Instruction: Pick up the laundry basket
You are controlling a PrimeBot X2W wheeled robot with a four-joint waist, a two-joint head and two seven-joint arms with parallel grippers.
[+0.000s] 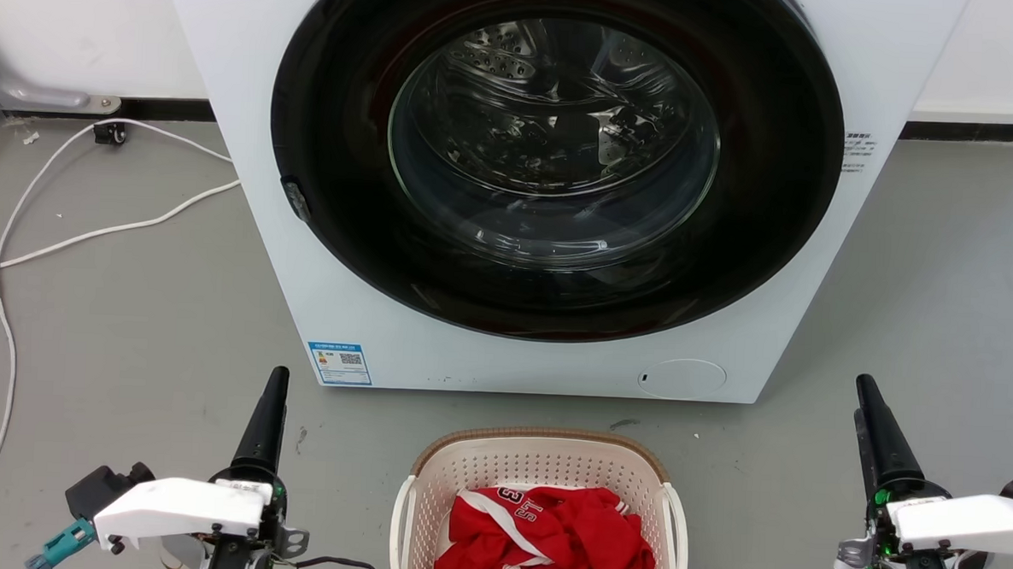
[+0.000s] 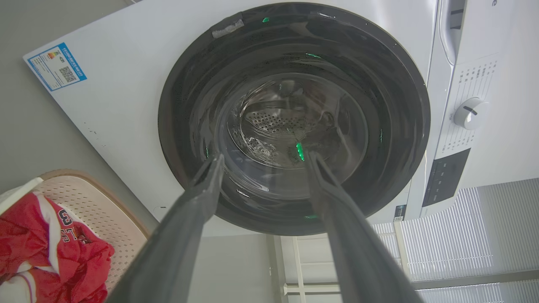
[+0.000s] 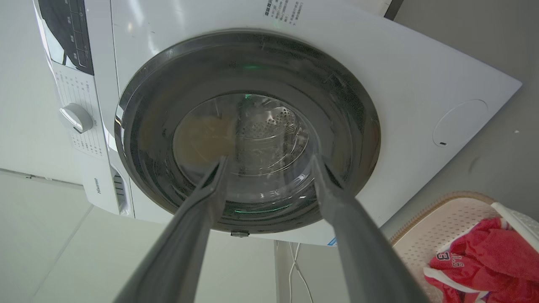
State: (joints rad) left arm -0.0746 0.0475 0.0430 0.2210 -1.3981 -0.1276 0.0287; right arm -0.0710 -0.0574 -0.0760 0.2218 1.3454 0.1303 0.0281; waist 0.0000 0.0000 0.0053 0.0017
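Cream laundry basket [image 1: 541, 470], between left jaws and right jaws, both spread

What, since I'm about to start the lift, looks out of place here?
Nothing damaged or spilled. The laundry basket sits upright before the washing machine, a red garment bunched inside. Only a white cable trails loose across the floor at left.

You see the laundry basket [image 1: 541, 467], cream-white, perforated, brown-rimmed, standing upright on the floor [image 1: 129, 319] near the washing machine [image 1: 241, 93]; a red garment [image 1: 546, 543], perhaps a jersey, lies inside.
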